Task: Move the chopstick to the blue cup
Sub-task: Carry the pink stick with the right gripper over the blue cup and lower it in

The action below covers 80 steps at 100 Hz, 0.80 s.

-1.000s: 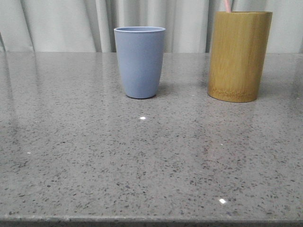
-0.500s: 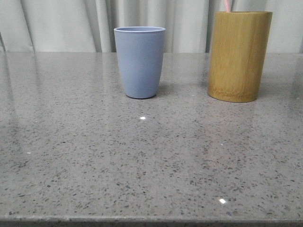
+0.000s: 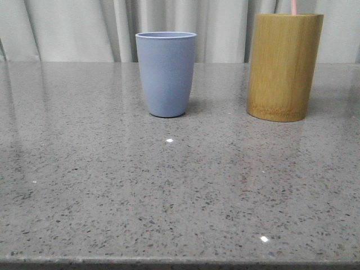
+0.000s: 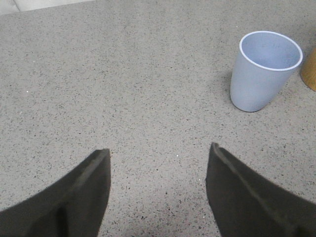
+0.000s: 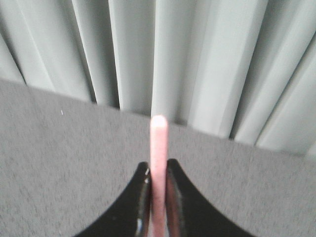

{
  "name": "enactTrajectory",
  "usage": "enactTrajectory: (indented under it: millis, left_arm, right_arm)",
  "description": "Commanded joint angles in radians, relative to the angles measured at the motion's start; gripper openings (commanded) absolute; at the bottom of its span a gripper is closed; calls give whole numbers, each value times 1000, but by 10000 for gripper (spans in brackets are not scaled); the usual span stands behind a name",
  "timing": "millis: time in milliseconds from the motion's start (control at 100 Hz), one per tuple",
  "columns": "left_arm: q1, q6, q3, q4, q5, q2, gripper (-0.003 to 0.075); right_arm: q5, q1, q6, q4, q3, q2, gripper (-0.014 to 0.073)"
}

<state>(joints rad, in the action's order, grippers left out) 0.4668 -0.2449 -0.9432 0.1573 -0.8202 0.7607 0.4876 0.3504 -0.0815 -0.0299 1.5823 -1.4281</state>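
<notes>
Grey speckled worktop (image 3: 180,197) carries two vessels in the front view: a tall bamboo holder (image 3: 284,66) on the right, and the blue cup (image 3: 166,73) standing upright to its left, apart from it, mouth empty as far as the left wrist view shows. Left end effector (image 4: 158,163) hangs over bare worktop, jaws spread wide, nothing between them, the blue cup off to one side. Right end effector (image 5: 158,197) is clamped on the chopstick (image 5: 158,163), fingers pressed against both sides of the pink shaft. In the front view a pink sliver pokes above the holder's rim, so the chopstick's lower end is probably inside the holder; hard to tell, the frame crops it. Step in hand: grasp made, extraction from the holder. Next move calls for a straight vertical lift clear of the rim, then a carry leftward over the cup's mouth and a release.
</notes>
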Motion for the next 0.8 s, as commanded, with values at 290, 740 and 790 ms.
enactTrajectory:
  millis: [290,740,790]
  left_arm:
    - [6,-13,-27,10,75,-6,421]
    - [6,-13,-27,10,75,-6,421]
    - [6,-13,-27,10,76,-6,421]
  right_arm:
    - [-75,137,7,-1,165,39,-50]
    - [-188,256,7,82,164,-93,-50]
    - [-187,256,7,82,164,-107,-50]
